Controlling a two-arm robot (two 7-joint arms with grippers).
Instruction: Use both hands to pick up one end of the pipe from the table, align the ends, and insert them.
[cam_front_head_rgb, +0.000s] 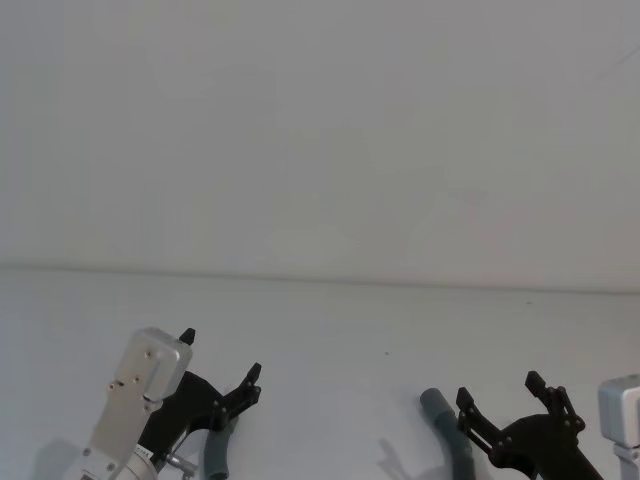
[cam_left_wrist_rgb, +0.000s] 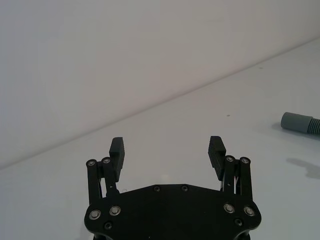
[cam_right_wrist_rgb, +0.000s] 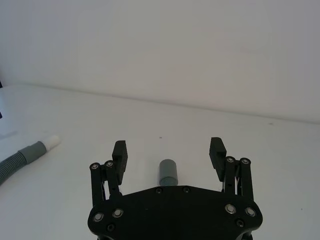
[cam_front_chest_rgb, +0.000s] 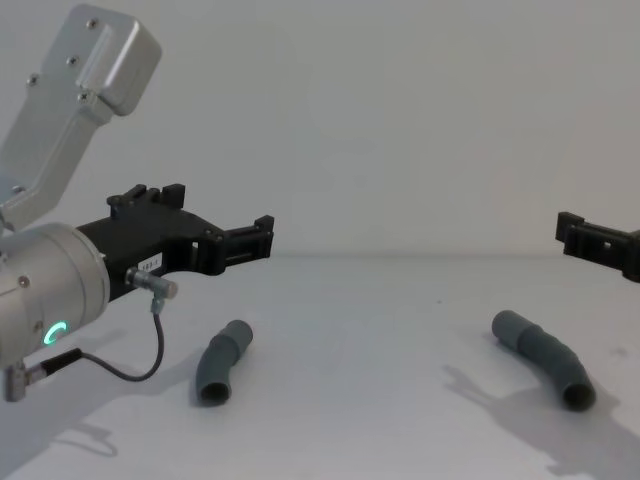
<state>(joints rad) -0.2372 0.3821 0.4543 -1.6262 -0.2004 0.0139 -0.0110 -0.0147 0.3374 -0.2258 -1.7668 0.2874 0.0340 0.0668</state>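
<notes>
Both grippers are wide open w/ nothing in them. The left gripper (cam_front_head_rgb: 220, 354) hangs at the lower left of the head view and the right gripper (cam_front_head_rgb: 499, 388) at the lower right. Both are up off the table (cam_front_head_rgb: 350, 330), touching nothing.

Key thing imo is how each gripper lines up w/ its hose.

- **Left:** the left hose piece (cam_front_chest_rgb: 222, 362) lies low and left of centre in the chest view, below the left fingers. Its long axis runs from upper right to lower left. In the head view it sits under the gripper, closer to the bottom edge than the fingertips.
- **Right:** the right hose piece (cam_front_chest_rgb: 540, 355) is at the lower right of the chest view, bent, running upper left to lower right. The right gripper is well above it at the right edge.
- **Ends:** in the right wrist view the grey cuff (cam_right_wrist_rgb: 169, 172) sits dead centre btw the two fingers, axis along the gripper's reach, so the jaws straddle its width. The other piece's white tip (cam_right_wrist_rgb: 53, 141) is at that view's left edge.

Each arm is nearer its own piece, and the pieces are well apart. My guess is a straight drop for the right. The left prob needs to pull back a bit before coming down.
</notes>
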